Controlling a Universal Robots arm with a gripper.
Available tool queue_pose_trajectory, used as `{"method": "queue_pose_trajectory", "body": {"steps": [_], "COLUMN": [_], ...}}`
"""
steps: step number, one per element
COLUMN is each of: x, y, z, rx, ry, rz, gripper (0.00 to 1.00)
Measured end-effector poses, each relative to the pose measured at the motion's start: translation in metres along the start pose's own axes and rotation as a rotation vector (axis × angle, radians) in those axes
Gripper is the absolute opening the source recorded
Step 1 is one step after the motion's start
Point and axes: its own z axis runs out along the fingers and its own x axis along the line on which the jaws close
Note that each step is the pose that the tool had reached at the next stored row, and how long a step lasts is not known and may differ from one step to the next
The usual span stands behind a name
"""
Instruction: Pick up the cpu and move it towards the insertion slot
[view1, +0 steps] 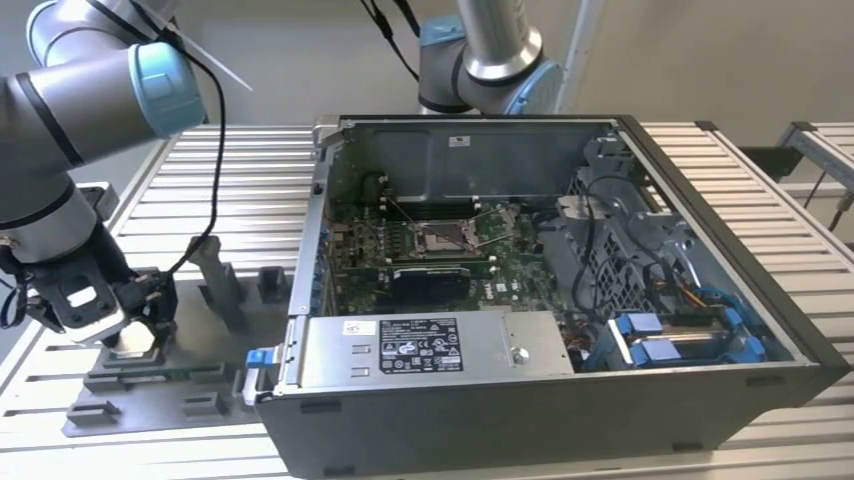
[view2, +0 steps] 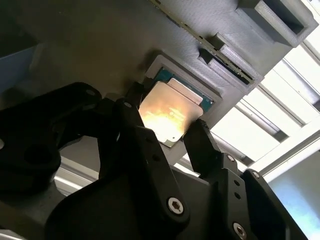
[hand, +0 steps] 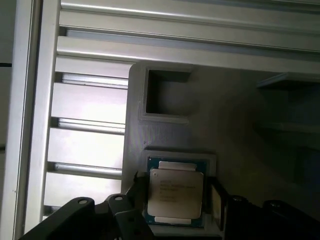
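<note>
Hand (view2: 167, 114) open around opposite edges of the cpu (hand: 176, 186), low in gray fixture pocket (hand: 210, 159).

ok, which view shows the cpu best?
First wrist view: the cpu lies face-on in its gray fixture, top and rim clear. Second wrist view shows it slanted, washed by glare. Exterior view: a pale patch under the gripper.

one cpu (hand: 176, 192), one insertion slot (view1: 441, 237)
</note>
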Motion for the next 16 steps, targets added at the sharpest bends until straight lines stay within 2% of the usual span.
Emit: {"method": "queue_pose_trajectory", "body": {"steps": [10, 11, 16], "x": [0.0000, 0.0000, 0.0000], "y": [0.0000, 0.0000, 0.0000], "z": [0.0001, 0.0001, -0.0004], "rx": [0.0000, 0.0001, -0.0001], "ry": [0.0000, 0.0000, 0.0002], "rz": [0.000, 0.000, 0.000], "gripper": [1.00, 0.00, 0.00]}}
